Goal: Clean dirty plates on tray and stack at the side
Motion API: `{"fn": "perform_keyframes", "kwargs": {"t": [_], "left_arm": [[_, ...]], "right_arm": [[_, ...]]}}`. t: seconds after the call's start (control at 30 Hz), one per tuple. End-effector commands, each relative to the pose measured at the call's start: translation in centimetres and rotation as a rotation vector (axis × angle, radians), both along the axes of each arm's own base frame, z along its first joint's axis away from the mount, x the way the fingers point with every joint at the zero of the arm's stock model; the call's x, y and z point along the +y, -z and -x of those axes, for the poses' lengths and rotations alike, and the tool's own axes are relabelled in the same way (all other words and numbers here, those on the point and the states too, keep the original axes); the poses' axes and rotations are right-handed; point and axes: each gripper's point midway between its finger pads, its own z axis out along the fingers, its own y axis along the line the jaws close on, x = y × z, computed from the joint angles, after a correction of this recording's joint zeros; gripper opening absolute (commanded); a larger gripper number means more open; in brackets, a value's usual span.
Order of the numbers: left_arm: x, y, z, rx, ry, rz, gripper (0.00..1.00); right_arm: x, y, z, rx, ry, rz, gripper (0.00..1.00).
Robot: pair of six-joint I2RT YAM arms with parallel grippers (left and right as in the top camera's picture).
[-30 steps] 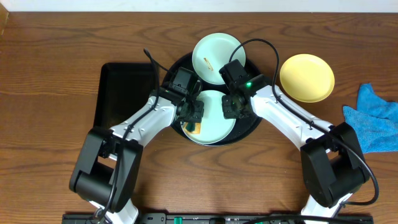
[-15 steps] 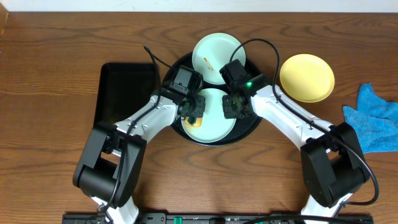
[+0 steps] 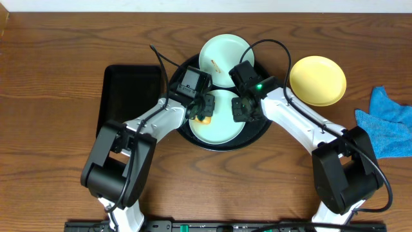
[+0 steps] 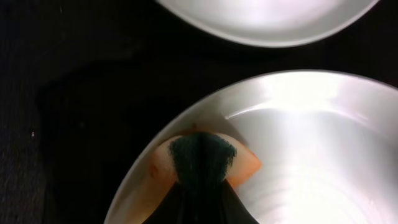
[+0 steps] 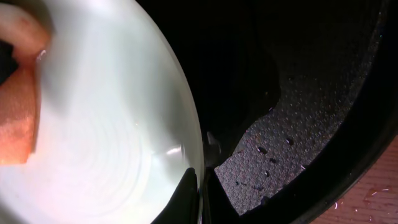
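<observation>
Mint plate (image 3: 222, 127) lies on the round black tray (image 3: 252, 136); left pincer (image 3: 202, 111) pinches an orange sponge (image 3: 204, 120) against it, right pincer (image 3: 239, 111) grips its rim.

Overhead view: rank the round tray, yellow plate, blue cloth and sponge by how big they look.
1. Round tray.
2. Yellow plate and blue cloth: they look alike, and the frame edge cuts off the cloth, so unranked.
3. Sponge.

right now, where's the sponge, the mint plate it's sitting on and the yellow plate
sponge (image 4: 202, 155), left wrist view, on its dark green scouring top
near mint plate (image 3: 222, 132), overhead view, on its bare centre
yellow plate (image 3: 317, 80), overhead view, on its centre
</observation>
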Motion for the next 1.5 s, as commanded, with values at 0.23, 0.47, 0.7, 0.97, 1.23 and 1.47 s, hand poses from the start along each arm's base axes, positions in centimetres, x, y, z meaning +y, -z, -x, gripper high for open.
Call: {"fn": "perform_keyframes", "kwargs": {"t": [0.23,0.47,0.7,0.97,1.23,1.47], "left_arm": [[-0.4,1.1,-1.6,-0.050,-0.031,0.024,0.12],[-2.8,-1.3,-2.9,-0.116,0.001,0.159,0.11],[-3.6,-7.7,-4.7,-0.255,0.015,0.236,0.11],[-0.9,-14.9,-5.9,-0.412,-0.063,0.262,0.08],[1.0,-13.0,-3.7,-0.265,-0.111,0.213,0.08],[8.3,-13.7,-2.4,-0.164,-0.269,0.156,0.08]], "right_arm": [[0.2,0.4,0.3,0.023,0.002,-0.010,0.01],[0.1,0.4,0.4,0.025,0.002,-0.008,0.01],[0.1,0.4,0.4,0.025,0.002,-0.009,0.01],[0.2,0.4,0.4,0.023,0.002,-0.010,0.01],[0.2,0.3,-0.1,0.001,0.004,-0.007,0.01],[-0.7,-3.9,-3.6,-0.190,-0.044,0.072,0.01]]}}
